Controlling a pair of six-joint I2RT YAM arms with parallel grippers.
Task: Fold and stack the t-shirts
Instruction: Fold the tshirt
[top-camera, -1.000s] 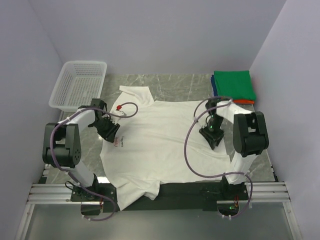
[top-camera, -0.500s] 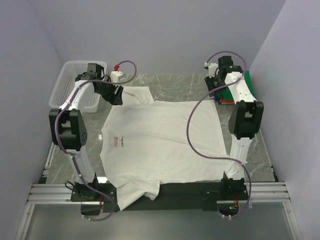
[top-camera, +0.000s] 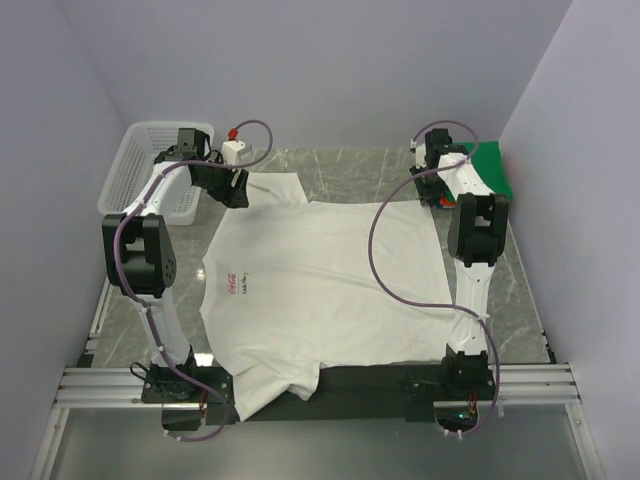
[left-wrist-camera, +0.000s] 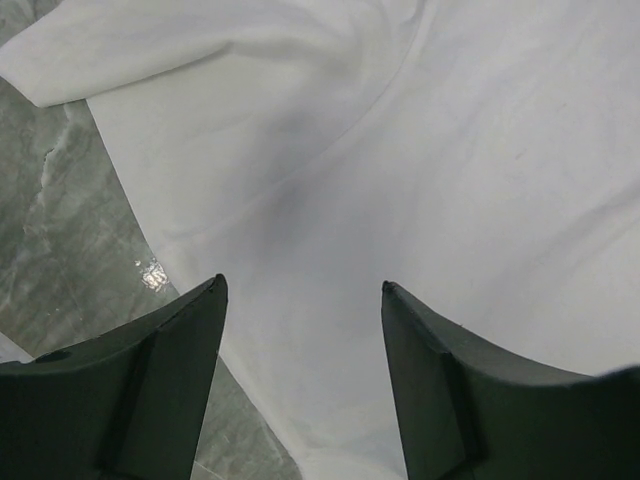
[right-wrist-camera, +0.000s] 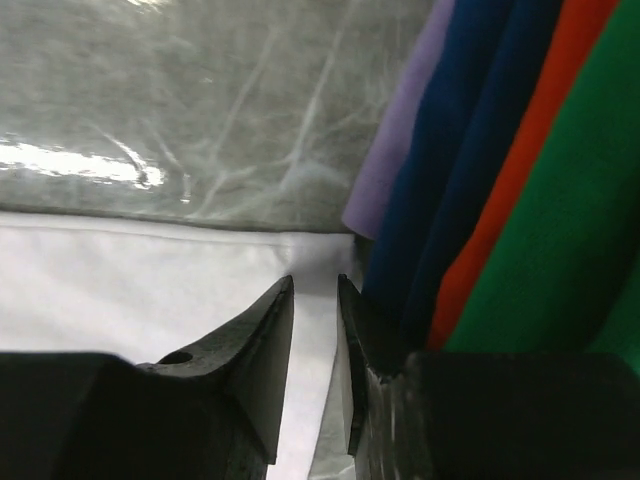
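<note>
Up at the far edge of the grey marbled table, both arms are reaching out long, one to each far corner of the white short-sleeved cloth t-shirt. The shirt lies spread flat across the middle of the table, its small red logo towards the left arm's side. The left gripper hangs over the far-left sleeve, just beside the white plastic mesh basket. Its dark fingers stand well apart with only bare cloth beneath them and nothing held, which looks like a line-up for a pinch. Over on the other side, the right gripper sits at the shirt's far-right hem, hard by the stack of folded tees, green on top with orange and blue beneath. Its fingers are drawn close with only a slim gap between them (whether any hem is nipped in there, I cannot tell). My read is that the two matching corners are being taken together so the far edge can be lifted evenly. The risk is snagging that neighbouring stack.
</note>
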